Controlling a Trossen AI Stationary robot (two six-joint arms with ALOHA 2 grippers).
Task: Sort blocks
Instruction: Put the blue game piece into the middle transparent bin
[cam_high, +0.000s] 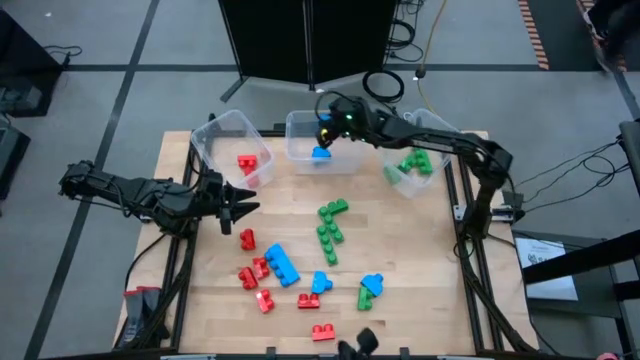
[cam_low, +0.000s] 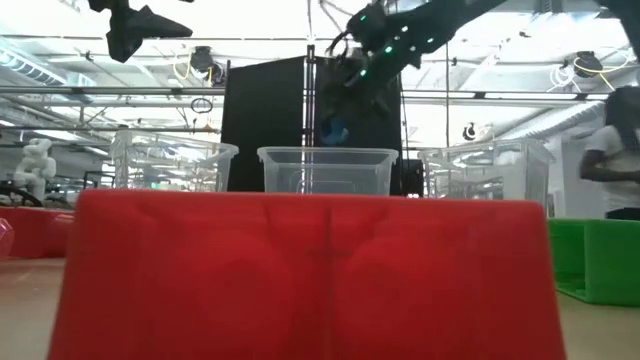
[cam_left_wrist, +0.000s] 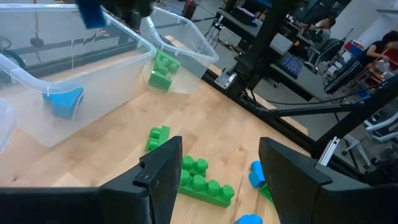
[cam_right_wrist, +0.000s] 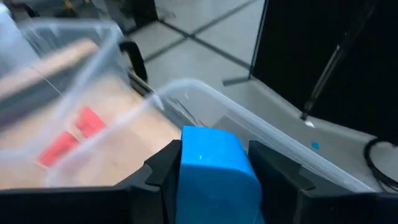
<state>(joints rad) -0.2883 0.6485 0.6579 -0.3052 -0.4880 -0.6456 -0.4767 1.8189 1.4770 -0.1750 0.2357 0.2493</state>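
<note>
The right gripper (cam_right_wrist: 211, 171) holds a small blue plastic brick (cam_right_wrist: 214, 171) above the middle clear plastic bin (cam_high: 300, 125) at the desk's far edge. Step in hand, I judge: dropping it in; next it needs opening the fingers w/ the brick inside the rim. The left gripper (cam_high: 243, 203) waits, fingers apart, near the left edge. Room around the bin is tight btw. the neighbour bins.

Three clear bins line the table's far edge: the left bin (cam_high: 228, 145), middle bin (cam_high: 315, 138) and right bin (cam_high: 418, 160), their walls blocking level approach. The right gripper (cam_high: 328, 122) occupies the air above the middle bin. Scattered blocks (cam_high: 330, 230) crowd the centre; bare wood (cam_high: 420, 260) lies toward the right.
</note>
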